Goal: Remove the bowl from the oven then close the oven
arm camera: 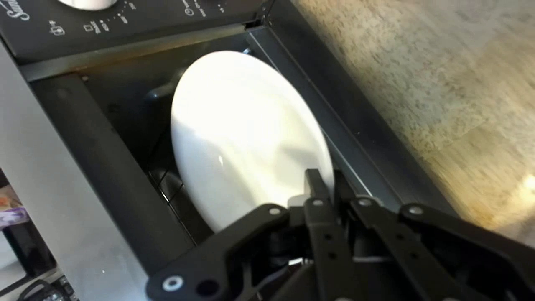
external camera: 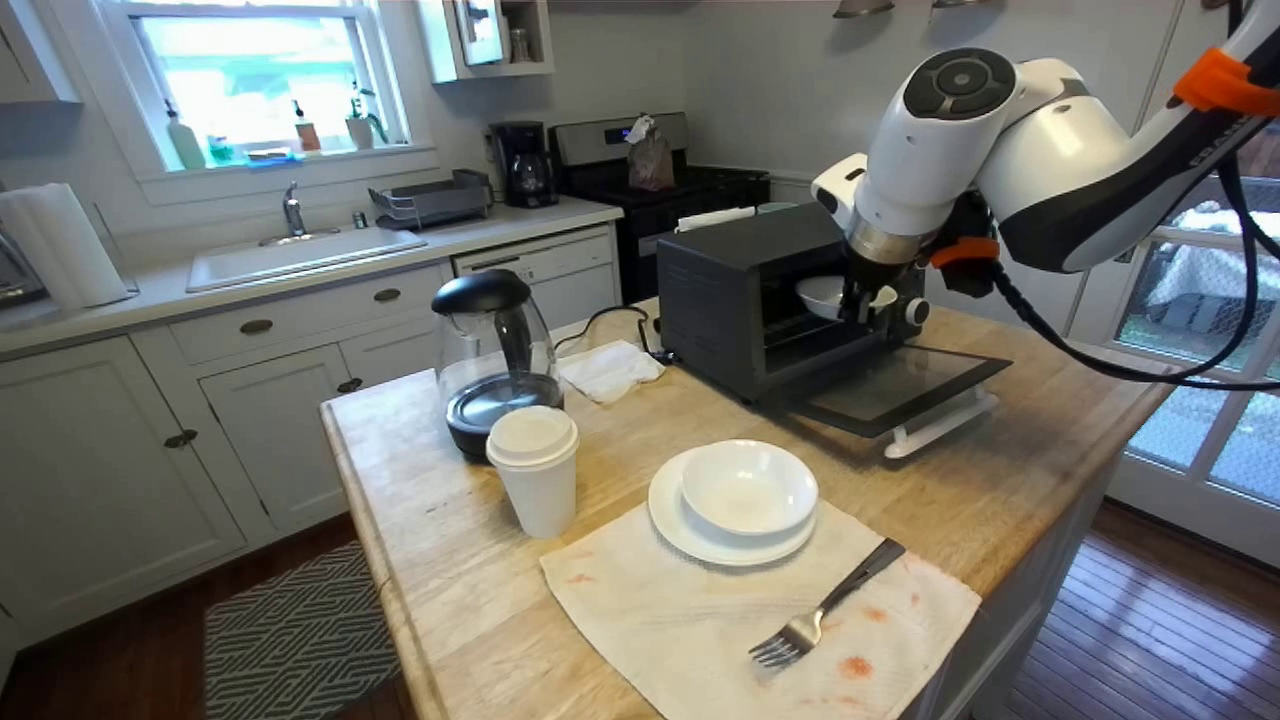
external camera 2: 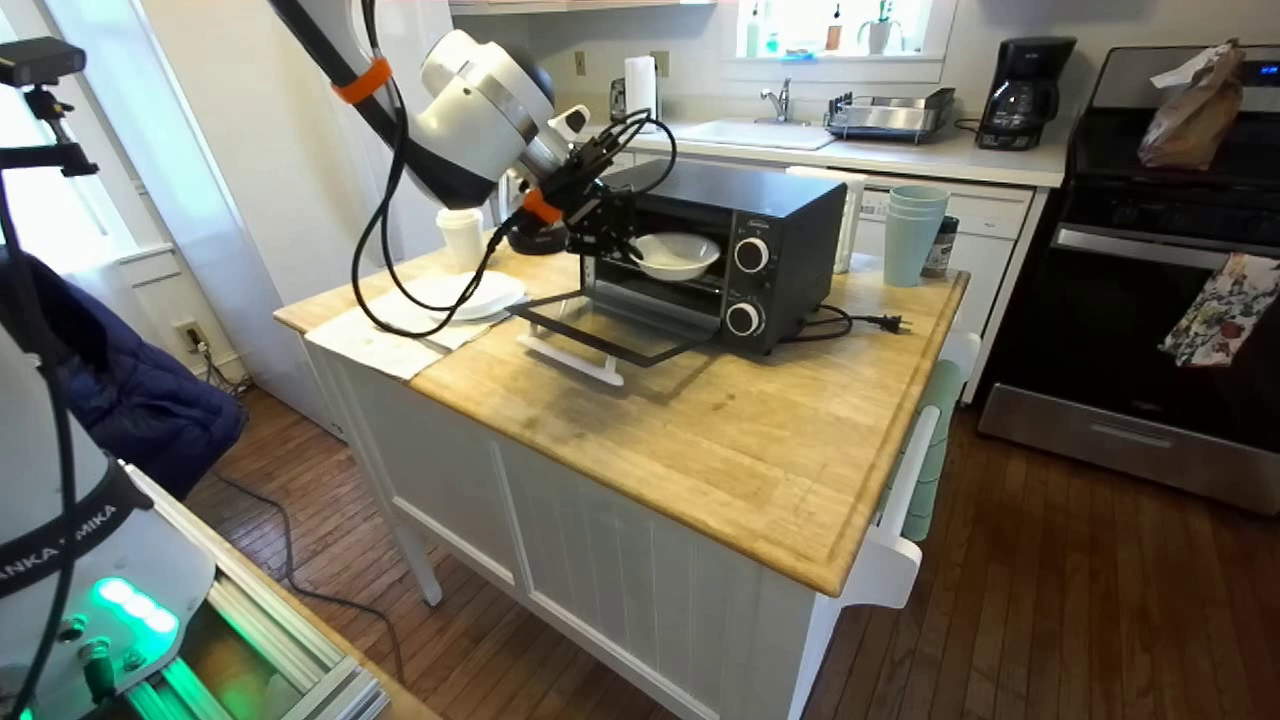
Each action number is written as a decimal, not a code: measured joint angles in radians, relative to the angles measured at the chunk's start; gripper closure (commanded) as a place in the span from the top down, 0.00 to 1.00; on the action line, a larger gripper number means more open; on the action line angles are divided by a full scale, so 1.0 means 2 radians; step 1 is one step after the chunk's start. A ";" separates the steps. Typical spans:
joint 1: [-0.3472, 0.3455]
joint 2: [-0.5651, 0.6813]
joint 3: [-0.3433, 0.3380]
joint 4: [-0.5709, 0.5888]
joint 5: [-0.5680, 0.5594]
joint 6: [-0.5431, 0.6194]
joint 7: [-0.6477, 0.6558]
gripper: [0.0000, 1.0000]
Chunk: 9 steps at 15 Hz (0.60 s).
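Note:
The white bowl (arm camera: 246, 133) is tilted at the front opening of the dark toaster oven (external camera: 745, 240). It also shows in both exterior views (external camera: 822, 292) (external camera 2: 675, 255). My gripper (arm camera: 328, 177) is shut on the bowl's rim, one finger inside and one outside. The gripper also shows in an exterior view (external camera 2: 625, 245), in front of the oven's opening. The bowl sits high in the opening, above the wire rack (arm camera: 165, 194); I cannot tell whether it touches the oven. The oven's glass door (external camera: 900, 385) is dropped fully open, with a white handle (external camera 2: 570, 358) along its outer edge.
Another white bowl (external camera: 750, 487) sits on a white plate (external camera: 690, 535) on a cloth mat (external camera: 640, 600) with a fork (external camera: 835, 600). A lidded white cup (external camera: 540, 485) and a glass kettle (external camera: 500, 350) stand nearby. Green stacked cups (external camera 2: 912, 235) stand beyond the oven's knob side.

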 measured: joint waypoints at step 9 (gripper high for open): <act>0.031 -0.056 0.001 -0.067 -0.011 -0.063 0.063 0.02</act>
